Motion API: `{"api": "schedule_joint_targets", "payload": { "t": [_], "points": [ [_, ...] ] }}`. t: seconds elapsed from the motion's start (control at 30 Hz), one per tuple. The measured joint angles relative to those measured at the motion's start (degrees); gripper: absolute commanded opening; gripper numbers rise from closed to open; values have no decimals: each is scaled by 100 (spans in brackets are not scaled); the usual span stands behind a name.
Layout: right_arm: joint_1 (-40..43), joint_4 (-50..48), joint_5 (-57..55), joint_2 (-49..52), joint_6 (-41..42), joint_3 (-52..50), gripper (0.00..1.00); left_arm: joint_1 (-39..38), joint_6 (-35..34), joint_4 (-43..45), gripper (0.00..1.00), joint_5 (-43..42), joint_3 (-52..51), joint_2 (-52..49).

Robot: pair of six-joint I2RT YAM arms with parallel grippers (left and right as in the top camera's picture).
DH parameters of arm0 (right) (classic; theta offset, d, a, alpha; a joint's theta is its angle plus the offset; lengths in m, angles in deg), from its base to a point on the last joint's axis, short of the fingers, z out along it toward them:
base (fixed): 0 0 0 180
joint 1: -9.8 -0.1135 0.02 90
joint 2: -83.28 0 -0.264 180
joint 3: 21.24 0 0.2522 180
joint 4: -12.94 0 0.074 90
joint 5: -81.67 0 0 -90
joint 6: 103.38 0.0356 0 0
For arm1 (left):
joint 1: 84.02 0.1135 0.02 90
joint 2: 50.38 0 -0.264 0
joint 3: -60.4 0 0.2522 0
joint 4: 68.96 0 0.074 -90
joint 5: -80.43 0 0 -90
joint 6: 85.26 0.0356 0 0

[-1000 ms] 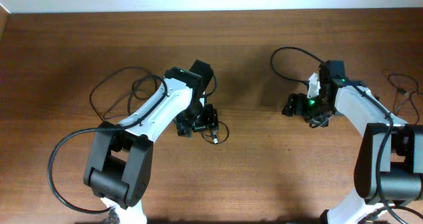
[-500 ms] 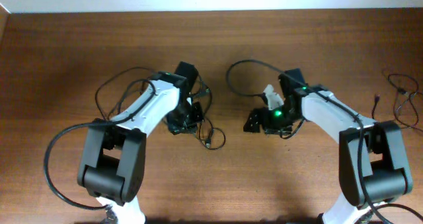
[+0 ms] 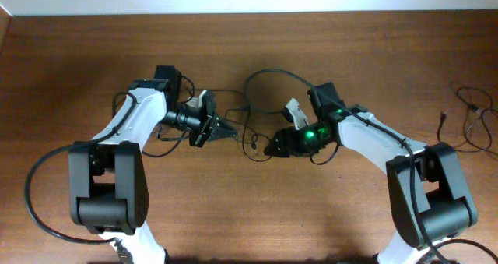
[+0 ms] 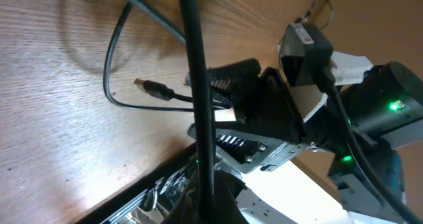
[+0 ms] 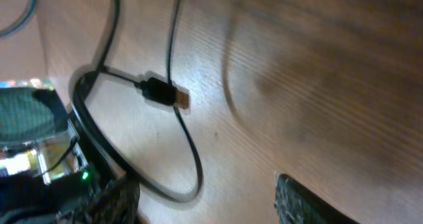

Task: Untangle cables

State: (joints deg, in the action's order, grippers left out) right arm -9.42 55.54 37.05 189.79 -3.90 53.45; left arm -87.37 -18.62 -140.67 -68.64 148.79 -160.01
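Observation:
Thin black cables [image 3: 247, 116] lie looped on the wooden table between my two grippers. My left gripper [image 3: 222, 128] points right and is shut on one cable [image 4: 197, 105], which runs taut from its jaws up across the left wrist view. A small plug [image 4: 149, 88] lies on the wood beyond it. My right gripper [image 3: 274, 148] faces it from the right, close by. Its jaws [image 5: 205, 207] stand open, with a curved bit of cable [image 5: 188, 184] on the table between the fingers [image 5: 304, 207], not clamped. Another plug end [image 5: 165, 93] lies just ahead.
More thin black cords [image 3: 471, 116] lie at the table's right edge. A thick black base wire [image 3: 39, 190] arcs round the left arm's base. The table's far edge [image 3: 249, 15] meets a white wall.
My left gripper closed on a cable and swung round to point right, pulling the cable. My right arm travelled left to the middle, carrying its cable loop along, and its jaws narrowed somewhat.

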Motion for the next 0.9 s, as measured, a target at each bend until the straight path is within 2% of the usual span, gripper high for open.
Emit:
{"api": "schedule_joint_targets", "payload": {
  "t": [0.03,0.07,0.1,0.13,0.17,0.3,0.43,0.63,0.73,0.9],
  "points": [
    [-72,-262,-28,9,33,-2,61,0,2,0,0,-37,0,0],
    [-149,-450,-72,17,72,-4,50,0,0,0,0,-63,0,0],
    [-212,-538,-138,20,101,-4,33,0,2,-4,0,-76,0,0],
    [-271,-575,-249,20,153,-4,8,0,2,-4,0,-79,0,0],
    [-350,-623,-466,22,201,-4,4,0,2,-7,0,-85,0,0],
    [-400,-785,-734,28,385,-2,4,0,2,-9,0,-74,0,0],
    [-116,-894,334,31,636,245,4,0,2,-271,0,387,2,0],
    [-31,-973,680,31,1274,332,4,0,4,-291,0,857,4,0],
    [-31,-761,205,31,1346,341,4,0,50,-435,0,997,4,0],
    [-37,168,-1456,31,1366,372,4,221,415,-975,0,883,7,0]
  ]
}}
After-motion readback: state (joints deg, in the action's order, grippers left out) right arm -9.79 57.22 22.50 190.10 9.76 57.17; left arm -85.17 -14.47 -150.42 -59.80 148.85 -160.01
